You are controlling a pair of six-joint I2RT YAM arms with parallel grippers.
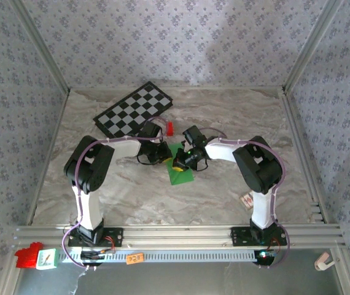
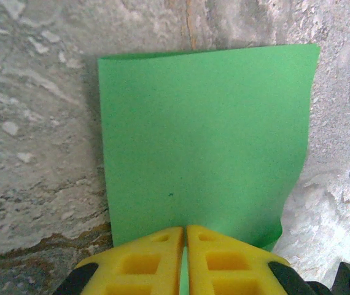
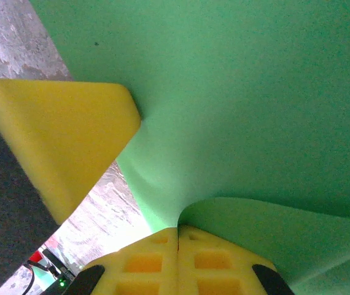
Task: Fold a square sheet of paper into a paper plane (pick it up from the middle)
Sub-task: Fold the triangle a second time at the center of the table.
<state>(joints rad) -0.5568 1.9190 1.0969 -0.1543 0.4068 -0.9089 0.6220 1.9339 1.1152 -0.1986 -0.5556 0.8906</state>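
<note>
Fingers [image 2: 156, 252] on left gripper [image 2: 185, 232] and right gripper [image 3: 178, 233] both pinch the square sheet of paper [image 2: 206, 135]; looks light, floppy, creases easily, so I'd hold near edges.

Plain bright green across the square sheet of paper [image 2: 206, 147]. Yellow on the left fingers [image 2: 144, 261] and the right fingers [image 3: 138, 264]. Grey-beige marble veining over the counter [image 1: 236, 117]. Black-and-white checks on the board [image 1: 133, 110], red on the small block [image 1: 169, 128], pale floral print on the walls [image 1: 175, 43].
</note>
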